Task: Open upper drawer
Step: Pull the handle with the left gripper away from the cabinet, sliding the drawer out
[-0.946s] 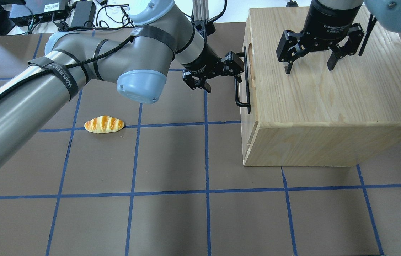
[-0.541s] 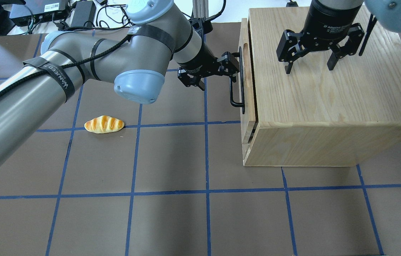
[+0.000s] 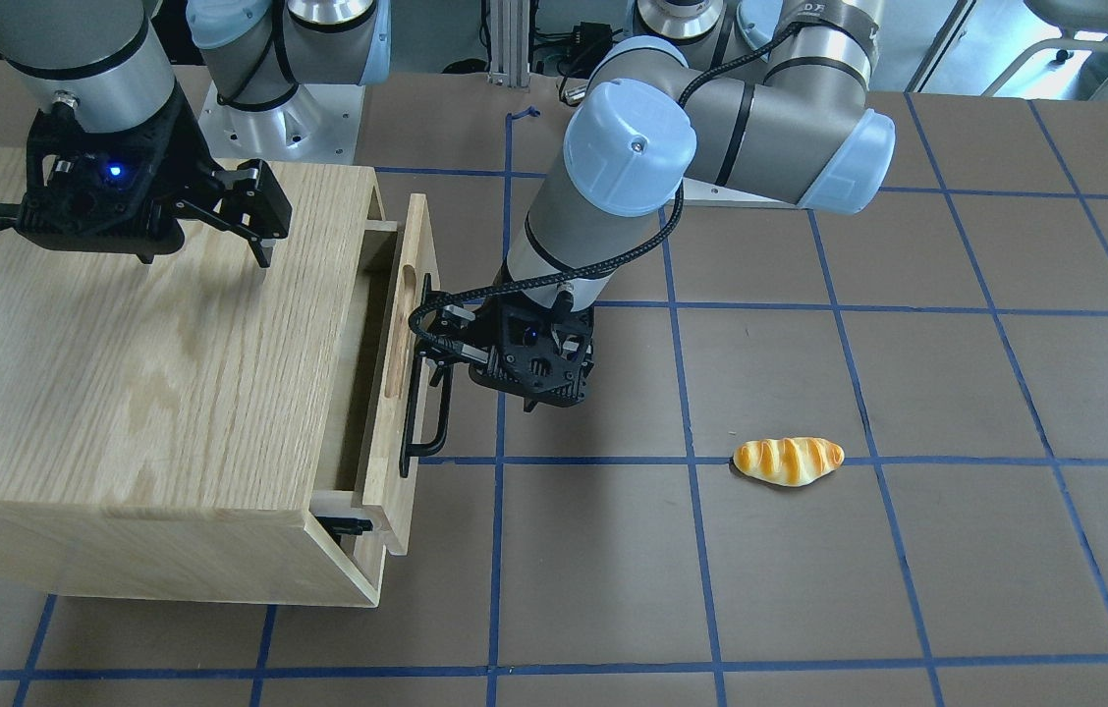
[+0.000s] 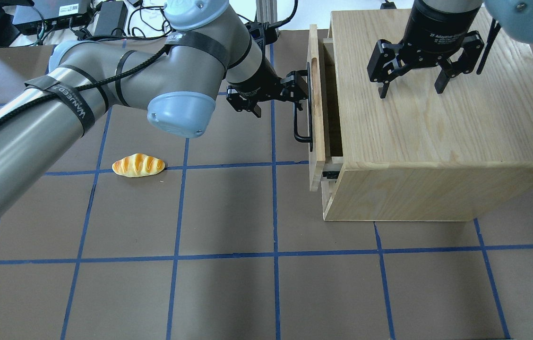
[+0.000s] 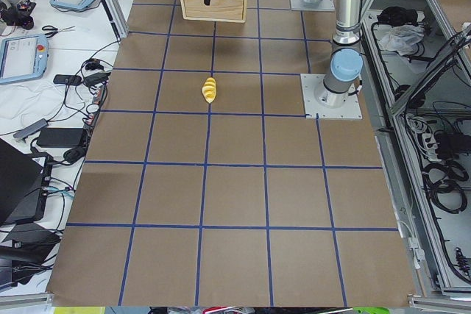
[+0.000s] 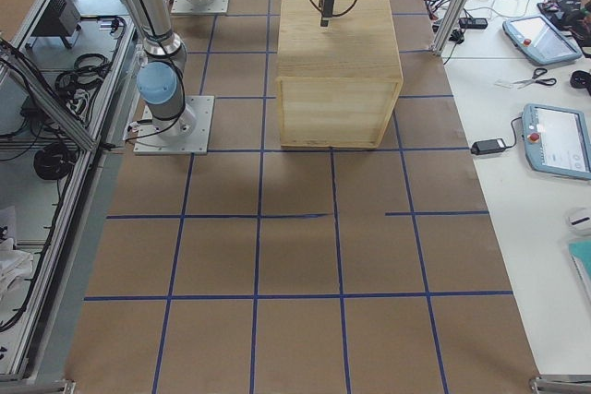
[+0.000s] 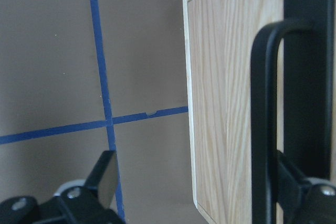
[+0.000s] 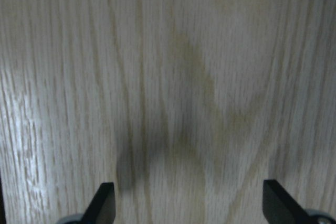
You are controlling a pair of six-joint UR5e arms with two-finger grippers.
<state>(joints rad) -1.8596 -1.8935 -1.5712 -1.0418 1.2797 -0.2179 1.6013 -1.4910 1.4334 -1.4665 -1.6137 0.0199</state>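
The upper drawer [image 4: 316, 108] of the wooden cabinet [image 4: 436, 118] stands partly pulled out, a dark gap showing behind its front panel [image 3: 407, 324]. My left gripper [image 4: 278, 107] is open, with one finger hooked behind the black bar handle [image 4: 302, 113]; the other finger is out over the mat. The left wrist view shows the handle [image 7: 268, 129] close against the panel. My right gripper [image 4: 411, 92] is open and empty, fingertips pointing down just above the cabinet top [image 8: 184, 77].
A toy bread roll [image 4: 138, 165] lies on the brown gridded mat left of the cabinet, also seen in the front view [image 3: 788, 461]. A plain lower front panel [image 3: 369, 574] sits under the drawer. Cables and boxes lie beyond the table's far edge.
My left gripper has moved left, away from the cabinet, drawing the handle and the upper drawer out. The right gripper has not moved.
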